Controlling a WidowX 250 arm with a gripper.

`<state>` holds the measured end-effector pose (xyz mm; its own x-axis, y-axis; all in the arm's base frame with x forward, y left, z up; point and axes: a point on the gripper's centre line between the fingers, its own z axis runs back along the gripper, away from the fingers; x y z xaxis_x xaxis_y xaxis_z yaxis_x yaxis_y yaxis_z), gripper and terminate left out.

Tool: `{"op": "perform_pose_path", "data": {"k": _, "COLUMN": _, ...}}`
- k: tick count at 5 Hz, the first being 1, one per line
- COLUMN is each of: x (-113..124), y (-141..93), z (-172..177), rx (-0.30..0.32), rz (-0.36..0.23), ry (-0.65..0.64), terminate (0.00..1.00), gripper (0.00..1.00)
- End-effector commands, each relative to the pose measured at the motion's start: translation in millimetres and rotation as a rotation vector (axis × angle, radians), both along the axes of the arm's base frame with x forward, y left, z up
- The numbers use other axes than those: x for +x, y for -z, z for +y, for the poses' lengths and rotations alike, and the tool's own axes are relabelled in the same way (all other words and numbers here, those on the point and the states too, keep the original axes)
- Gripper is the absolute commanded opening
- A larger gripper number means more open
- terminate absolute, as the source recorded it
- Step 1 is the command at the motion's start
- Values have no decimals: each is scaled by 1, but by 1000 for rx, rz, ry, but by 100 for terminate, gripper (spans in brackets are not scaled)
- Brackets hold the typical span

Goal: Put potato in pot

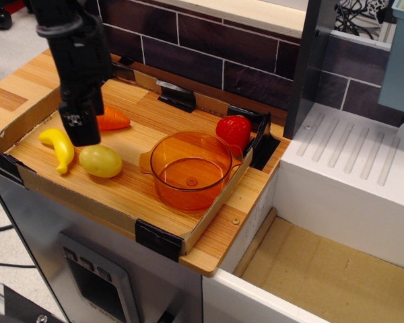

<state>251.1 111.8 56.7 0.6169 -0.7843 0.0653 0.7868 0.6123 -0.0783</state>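
Right now the black robot hand (81, 131) hangs just above-left of the pale yellow-green oval plastic potato (100, 161); can't tell if fingers are spread or pressed, holds nothing visible. Potato lies on the wooden desk (131, 192) beside the curved yellow banana (59, 147), w/ orange carrot (112, 120) behind. Best approach imo: shift slightly right, drop straight down over potato's middle, avoid nudging banana. Round translucent orange plastic pot (190, 169) sits empty, red strawberry (233, 131) behind it.
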Motion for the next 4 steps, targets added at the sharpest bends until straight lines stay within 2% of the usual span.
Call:
{"op": "perform_pose_path", "data": {"k": 1, "x": 9, "y": 13, "z": 0, "rx": 79, "rz": -54, "ry": 17, "terminate": 0, "gripper": 100}}
{"op": "perform_pose_path", "data": {"k": 3, "x": 13, "y": 32, "z": 2, "rx": 132, "rz": -61, "ry": -11, "terminate": 0, "gripper": 100}}
{"op": "perform_pose_path", "data": {"k": 4, "x": 17, "y": 39, "z": 2, "rx": 139, "rz": -58, "ry": -42, "terminate": 0, "gripper": 100}}
